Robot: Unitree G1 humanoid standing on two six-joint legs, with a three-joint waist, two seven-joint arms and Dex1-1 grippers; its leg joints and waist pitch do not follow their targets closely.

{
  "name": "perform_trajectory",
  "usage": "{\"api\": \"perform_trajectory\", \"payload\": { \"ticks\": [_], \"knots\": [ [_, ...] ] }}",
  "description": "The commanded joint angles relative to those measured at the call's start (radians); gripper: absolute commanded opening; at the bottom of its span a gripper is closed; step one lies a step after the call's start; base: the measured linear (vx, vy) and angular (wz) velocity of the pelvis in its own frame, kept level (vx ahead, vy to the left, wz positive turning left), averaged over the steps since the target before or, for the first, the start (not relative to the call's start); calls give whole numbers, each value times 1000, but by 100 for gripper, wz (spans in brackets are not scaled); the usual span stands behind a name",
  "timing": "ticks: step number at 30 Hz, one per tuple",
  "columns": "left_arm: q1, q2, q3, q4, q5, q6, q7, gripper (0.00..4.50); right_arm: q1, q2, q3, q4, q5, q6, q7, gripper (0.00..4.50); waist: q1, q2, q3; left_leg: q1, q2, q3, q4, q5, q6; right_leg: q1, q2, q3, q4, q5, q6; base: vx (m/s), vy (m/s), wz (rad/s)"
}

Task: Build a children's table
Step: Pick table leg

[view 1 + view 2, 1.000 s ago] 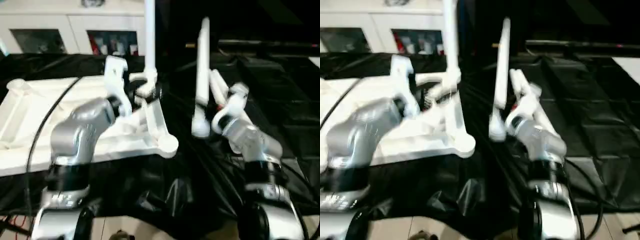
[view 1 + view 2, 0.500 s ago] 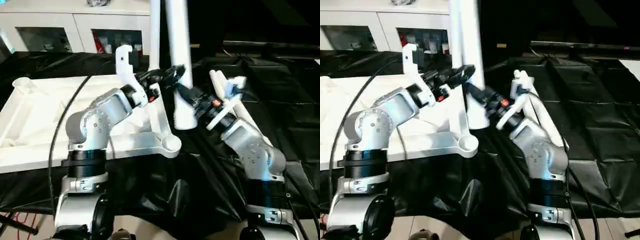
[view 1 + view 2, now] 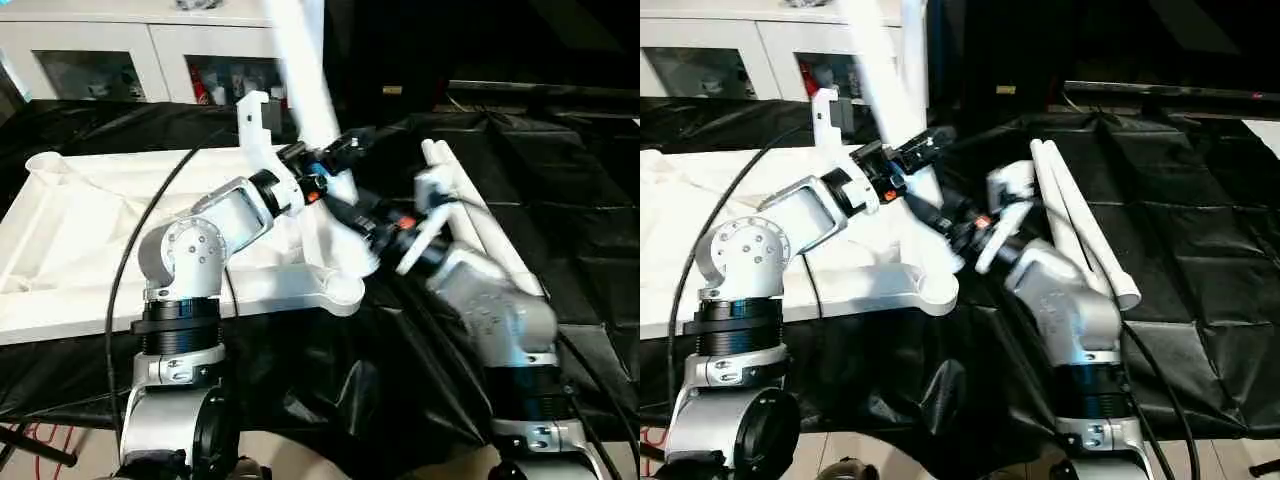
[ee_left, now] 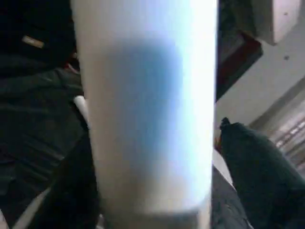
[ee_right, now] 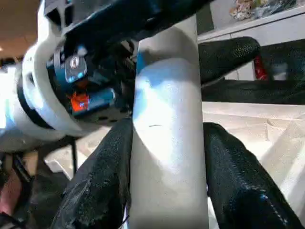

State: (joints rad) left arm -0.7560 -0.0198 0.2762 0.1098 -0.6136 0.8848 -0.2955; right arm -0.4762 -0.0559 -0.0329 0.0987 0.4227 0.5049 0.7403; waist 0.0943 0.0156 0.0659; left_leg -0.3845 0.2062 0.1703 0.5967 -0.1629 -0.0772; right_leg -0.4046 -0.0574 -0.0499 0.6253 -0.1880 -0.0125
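The held leg (image 3: 305, 80) has tilted left; no writing.

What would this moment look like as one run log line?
stage: leg handling | right pincer: shut on leg | left pincer: around same leg, grip unclear | tabletop: underside up | spare legs: on black cloth

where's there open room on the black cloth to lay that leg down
Bare black cloth lies to the right of the two spare legs, out to the cloth's edge. A second free strip runs along the tabletop's near rim. It is crowded at the tabletop's near corner, where both hands meet on the held leg.
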Motion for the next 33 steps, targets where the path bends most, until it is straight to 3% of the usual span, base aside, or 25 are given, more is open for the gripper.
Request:
{"api": "perform_trajectory", "payload": {
  "ticks": [1, 5, 10, 13, 17, 18, 28, 30, 33],
  "knots": [
    [-29, -11, 21, 37, 34, -20, 86, 342, -19, 10, 31, 12, -41, -38, -37, 186, 2, 2, -80, 12, 10, -4, -58, -149, 7, 57, -63, 36, -79, -137, -170, 0, 0, 0],
    [-28, -11, 17, 42, 46, -25, 109, 321, -23, 17, 48, 32, -65, -62, -61, 186, 3, 0, -81, 11, 9, -5, -59, -151, 8, 59, -64, 36, -81, -148, -165, 0, 0, 0],
    [-17, -28, 21, 17, 21, -6, 130, 284, -29, 28, 49, 48, -76, -78, -89, 186, 3, 3, -83, 12, 12, -6, -58, -140, 14, 59, -63, 35, -74, -94, -189, 0, 0, 0],
    [-17, -33, 17, 22, 26, -10, 143, 249, -31, 29, 47, 51, -78, -76, -100, 186, 3, 3, -81, 11, 11, -5, -59, -143, 16, 60, -64, 36, -75, -89, -189, 0, 0, 0],
    [-22, -36, 16, 44, 38, -28, 167, 237, -35, 25, 48, 57, -79, -73, -111, 186, 1, 3, -81, 12, 10, -5, -59, -151, 16, 60, -63, 35, -78, -108, -182, 0, 0, 0],
    [-24, -38, 17, 46, 37, -30, 170, 210, -35, 24, 49, 58, -80, -74, -111, 186, 1, 3, -81, 12, 10, -5, -59, -152, 15, 60, -63, 36, -78, -107, -182, 0, 0, 0],
    [-27, -28, 11, 55, 36, -58, 163, 191, -40, 14, 63, 68, -85, -78, -112, 186, -1, 5, -81, 12, 11, -5, -59, -156, 13, 60, -63, 35, -77, -99, -187, 0, 0, 0],
    [-27, -10, -10, 54, 46, -72, 134, 190, -48, 10, 48, 69, -49, -24, -99, 242, -1, 5, -80, 13, 11, -5, -60, -161, 12, 60, -63, 35, -79, -109, -185, 0, 0, 0],
    [-19, 24, -55, 45, 71, -85, 84, 190, -60, -4, 25, 68, -13, 32, -87, 259, 0, 3, -82, 14, 11, -7, -61, -150, 19, 61, -61, 36, -77, -99, -180, 0, 0, 0]
  ]
}}
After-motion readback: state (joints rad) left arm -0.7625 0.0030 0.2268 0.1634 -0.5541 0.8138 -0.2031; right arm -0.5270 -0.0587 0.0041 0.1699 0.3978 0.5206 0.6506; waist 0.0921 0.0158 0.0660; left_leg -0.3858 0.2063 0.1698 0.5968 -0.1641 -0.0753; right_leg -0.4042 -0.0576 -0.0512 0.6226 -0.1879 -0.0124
